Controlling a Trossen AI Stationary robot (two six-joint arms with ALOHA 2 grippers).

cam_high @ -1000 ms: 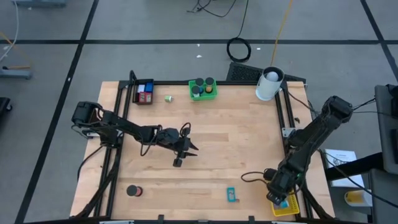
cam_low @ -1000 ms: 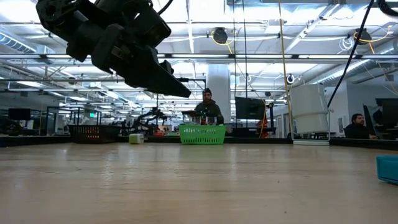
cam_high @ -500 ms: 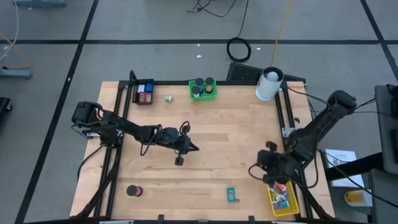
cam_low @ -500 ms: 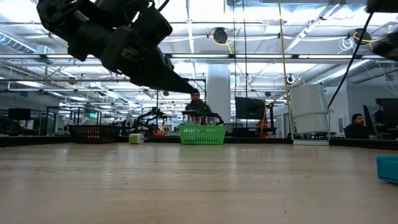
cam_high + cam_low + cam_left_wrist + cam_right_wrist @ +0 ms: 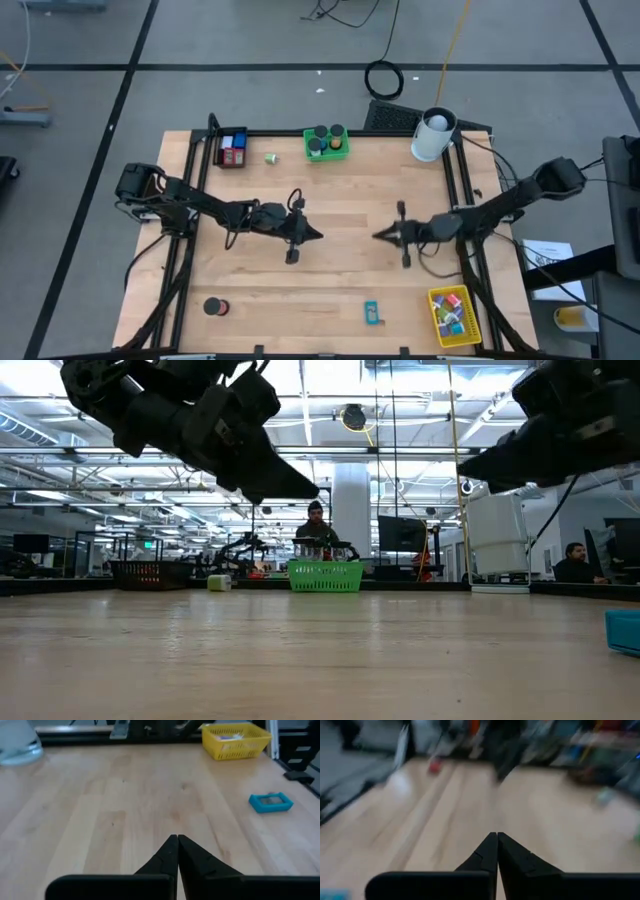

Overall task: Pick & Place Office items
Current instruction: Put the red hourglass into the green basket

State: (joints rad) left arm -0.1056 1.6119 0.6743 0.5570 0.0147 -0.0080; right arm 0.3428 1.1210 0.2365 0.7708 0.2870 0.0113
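My left gripper (image 5: 317,236) is shut and empty above the table's middle, pointing toward the right edge; it also shows in its wrist view (image 5: 177,840). My right gripper (image 5: 378,236) is shut and empty, pointing left, tip to tip with the left one at a small distance; it also shows in its wrist view (image 5: 497,837). A cyan item (image 5: 372,313) lies flat near the front edge and shows in the left wrist view (image 5: 270,802). A black roll (image 5: 214,306) lies at the front left. A small green clip (image 5: 271,158) lies at the back.
A black bin (image 5: 232,148) with blue and red blocks and a green bin (image 5: 326,143) with black rolls stand at the back. A yellow bin (image 5: 452,315) with several items stands at the front right. A white cylinder (image 5: 433,135) stands at the back right corner.
My right gripper has risen from the yellow bin at the front right corner and swung toward the table's middle, going far and left, and it now points toward the left edge. My left gripper has edged a little toward the right.
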